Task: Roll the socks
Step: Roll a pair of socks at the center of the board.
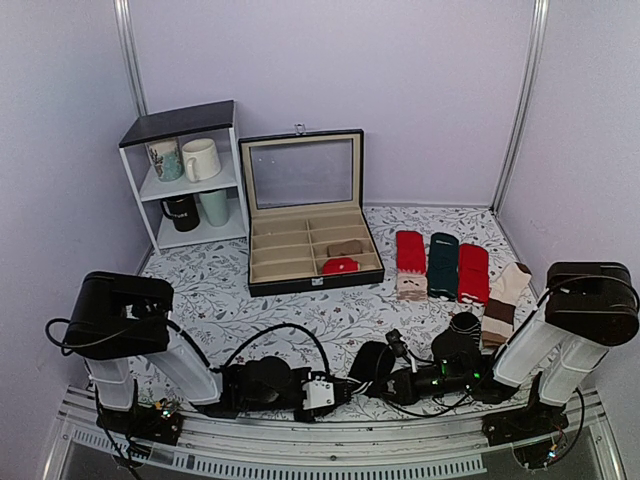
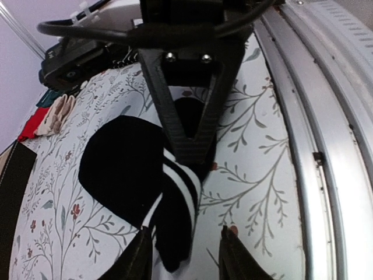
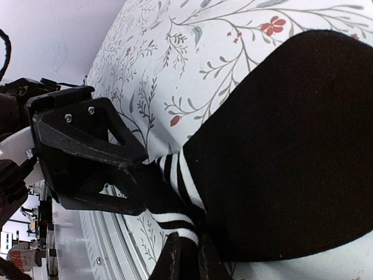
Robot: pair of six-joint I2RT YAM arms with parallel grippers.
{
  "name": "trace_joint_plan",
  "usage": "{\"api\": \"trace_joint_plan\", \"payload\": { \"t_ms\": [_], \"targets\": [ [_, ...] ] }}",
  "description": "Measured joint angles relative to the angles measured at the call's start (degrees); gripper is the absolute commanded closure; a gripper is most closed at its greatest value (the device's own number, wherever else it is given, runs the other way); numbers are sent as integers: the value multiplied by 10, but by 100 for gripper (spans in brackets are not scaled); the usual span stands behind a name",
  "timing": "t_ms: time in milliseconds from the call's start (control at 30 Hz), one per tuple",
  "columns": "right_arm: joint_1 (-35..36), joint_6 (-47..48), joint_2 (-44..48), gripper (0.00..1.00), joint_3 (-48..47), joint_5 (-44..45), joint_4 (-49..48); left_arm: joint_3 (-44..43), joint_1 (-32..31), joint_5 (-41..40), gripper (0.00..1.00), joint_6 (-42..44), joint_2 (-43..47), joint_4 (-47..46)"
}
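A black ankle sock [image 1: 372,358] with white cuff bands lies flat on the floral table near its front edge, between my two grippers. It fills the right wrist view [image 3: 291,146] and shows in the left wrist view [image 2: 122,169]. My right gripper [image 3: 192,262] is shut on the banded cuff; in the top view it [image 1: 378,385] is just right of the sock. My left gripper [image 2: 186,259] is open, and the twisted cuff end lies between its fingertips [image 2: 140,259], nearer the left one. In the top view it [image 1: 338,392] is just left of the sock.
A row of red [image 1: 410,250], dark green [image 1: 442,262], red [image 1: 473,272] and beige-brown [image 1: 505,300] socks lies at the right. An open black box [image 1: 310,250] and a white mug shelf [image 1: 185,180] stand behind. The metal rail [image 2: 326,146] runs close beside the grippers.
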State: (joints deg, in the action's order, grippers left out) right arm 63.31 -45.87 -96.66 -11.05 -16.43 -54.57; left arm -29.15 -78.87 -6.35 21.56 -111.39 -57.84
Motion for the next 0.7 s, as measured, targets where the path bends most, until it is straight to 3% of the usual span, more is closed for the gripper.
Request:
{"api": "trace_joint_plan", "payload": {
  "t_ms": [300, 567, 633, 700],
  "targets": [
    [-1, 2, 0, 93, 0, -3, 1, -9, 0, -29, 61, -2, -25, -39],
    [-5, 7, -2, 93, -1, -11, 1, -20, 2, -12, 82, -7, -38, -37],
    [-5, 7, -2, 93, -1, -12, 1, -24, 2, -7, 100, -11, -42, -36],
    [-6, 8, -2, 93, -1, -14, 2, -28, 5, -3, 100, -13, -45, -28]
  ]
}}
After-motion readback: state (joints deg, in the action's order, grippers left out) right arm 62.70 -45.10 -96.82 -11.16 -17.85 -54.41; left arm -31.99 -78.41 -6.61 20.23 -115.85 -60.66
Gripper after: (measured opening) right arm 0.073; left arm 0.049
